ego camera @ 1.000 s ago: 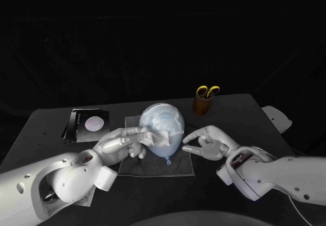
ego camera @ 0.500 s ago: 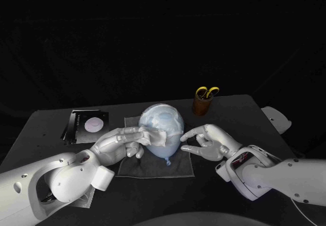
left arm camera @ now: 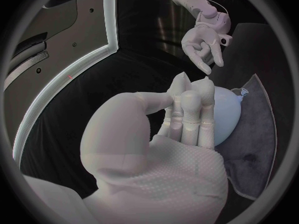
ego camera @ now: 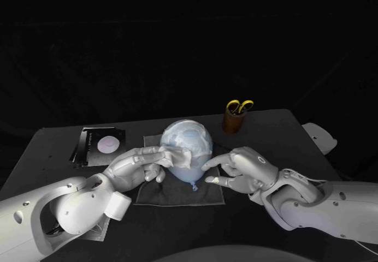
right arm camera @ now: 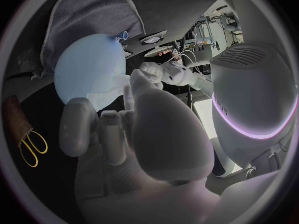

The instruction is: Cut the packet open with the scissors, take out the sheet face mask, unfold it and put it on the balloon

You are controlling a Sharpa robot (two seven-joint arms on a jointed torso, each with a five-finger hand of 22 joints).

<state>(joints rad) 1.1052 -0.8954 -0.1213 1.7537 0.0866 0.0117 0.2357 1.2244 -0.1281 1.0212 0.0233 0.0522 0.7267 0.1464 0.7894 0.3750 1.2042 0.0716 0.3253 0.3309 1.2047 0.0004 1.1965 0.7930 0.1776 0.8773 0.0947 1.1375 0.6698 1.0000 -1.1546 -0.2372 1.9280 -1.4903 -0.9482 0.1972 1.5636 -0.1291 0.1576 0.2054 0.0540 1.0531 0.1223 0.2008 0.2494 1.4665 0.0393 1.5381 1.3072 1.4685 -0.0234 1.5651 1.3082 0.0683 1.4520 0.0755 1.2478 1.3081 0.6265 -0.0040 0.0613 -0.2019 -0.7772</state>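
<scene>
Pinched sheet mask edge in left hand against balloon on cloth at mid counter, poised right hand empty, fingers apart, beside it; risked peeling mask off or rolling balloon through excess pull.

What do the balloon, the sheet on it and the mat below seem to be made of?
The balloon looks like latex: pale blue, smooth, knotted neck. The sheet mask seems thin whitish fabric, clinging to the curve. The mat is probably cloth: dark grey, matte, edges slightly wavy.
</scene>
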